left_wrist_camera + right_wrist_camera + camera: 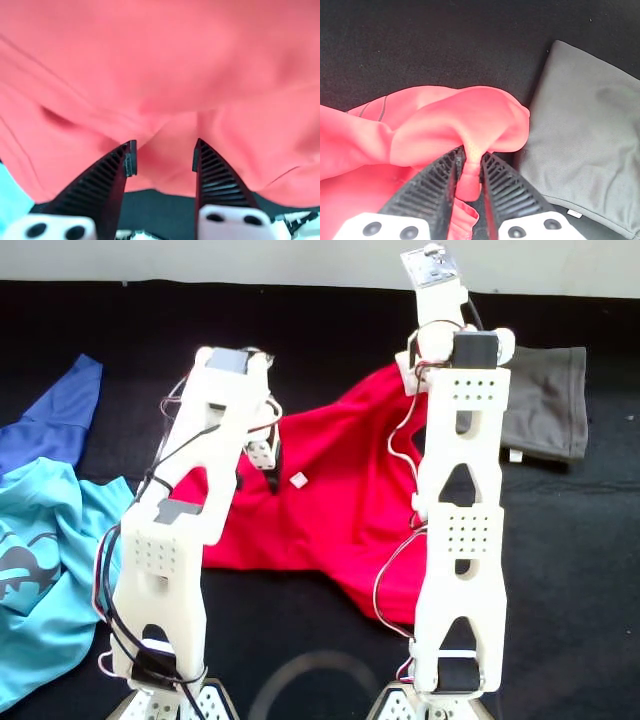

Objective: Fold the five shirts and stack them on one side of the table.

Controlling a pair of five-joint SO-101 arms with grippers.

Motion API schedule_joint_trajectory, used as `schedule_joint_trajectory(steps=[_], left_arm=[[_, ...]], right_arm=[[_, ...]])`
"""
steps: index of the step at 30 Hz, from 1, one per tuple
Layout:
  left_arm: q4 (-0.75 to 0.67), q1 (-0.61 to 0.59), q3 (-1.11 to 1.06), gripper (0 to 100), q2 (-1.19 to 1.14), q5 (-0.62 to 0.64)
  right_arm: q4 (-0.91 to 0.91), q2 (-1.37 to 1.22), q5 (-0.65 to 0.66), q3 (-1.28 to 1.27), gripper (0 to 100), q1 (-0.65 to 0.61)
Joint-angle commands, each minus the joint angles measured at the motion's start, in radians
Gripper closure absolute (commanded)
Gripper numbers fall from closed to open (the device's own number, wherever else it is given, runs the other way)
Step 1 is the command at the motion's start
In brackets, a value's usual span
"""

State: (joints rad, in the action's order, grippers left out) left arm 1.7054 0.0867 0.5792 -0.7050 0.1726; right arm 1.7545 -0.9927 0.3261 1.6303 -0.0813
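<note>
Limp, light red shirt needed edge grips: right gripper pinched its 1 o'clock fold, left gripper gaped empty at 10 o'clock.

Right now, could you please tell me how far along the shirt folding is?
Done: the grey shirt looks folded at the table's right side. In hand: the right gripper pinches the red shirt; the left gripper is open over it. Left: the blue shirt and turquoise shirt lie unfolded.
</note>
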Motion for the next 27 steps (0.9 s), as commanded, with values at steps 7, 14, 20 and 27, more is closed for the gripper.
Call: schedule_joint_trajectory(steps=[7, 14, 20, 27], left_arm=[[0.012, -0.061, 0.016, 81, -0.008, 0.068], [-0.011, -0.048, 0.039, 81, -0.154, 0.071], [-0.009, -0.033, 0.062, 81, -0.148, 0.089], [0.020, -0.022, 0.194, 94, -0.062, 0.061]], right_arm=[[0.008, 0.013, -0.008, 0.047, 99.3, 0.013], [0.008, 0.013, -0.008, 0.047, 99.3, 0.012], [0.008, 0.013, -0.008, 0.047, 99.3, 0.013], [0.008, 0.007, -0.008, 0.047, 99.3, 0.013]])
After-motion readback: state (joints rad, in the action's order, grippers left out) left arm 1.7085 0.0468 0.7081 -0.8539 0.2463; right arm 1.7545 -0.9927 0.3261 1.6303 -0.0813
